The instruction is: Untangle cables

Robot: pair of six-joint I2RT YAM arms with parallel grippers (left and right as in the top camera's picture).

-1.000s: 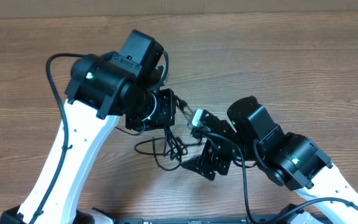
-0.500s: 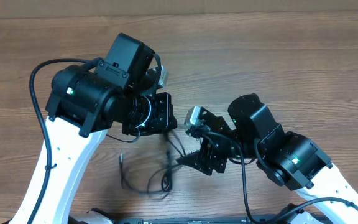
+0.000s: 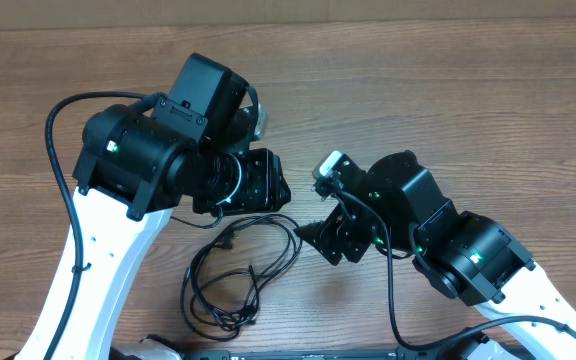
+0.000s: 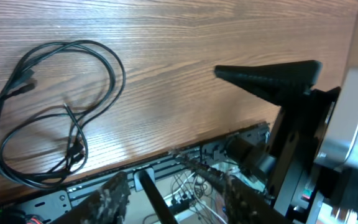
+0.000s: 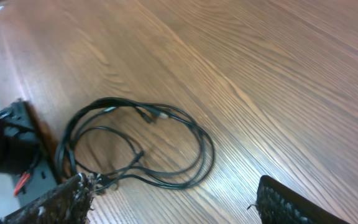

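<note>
The cables lie in a loose tangle of thin black loops on the wooden table, near its front edge and between the two arms. They also show in the left wrist view, cables, and in the right wrist view, cables. My left gripper hovers high above and behind the tangle, open; the left gripper has nothing between its fingers. My right gripper stands to the right of the loops, wide open; the right gripper is empty, with the cables just beyond its left finger.
The table's front edge runs close to the cables, with a black rail and loose wiring below it. One finger of the right gripper reaches into the left wrist view. A black bracket sits left of the loops.
My left gripper has opened and the cables have dropped from it onto the table, spreading into loops. My right gripper has shifted slightly up and away from them.
</note>
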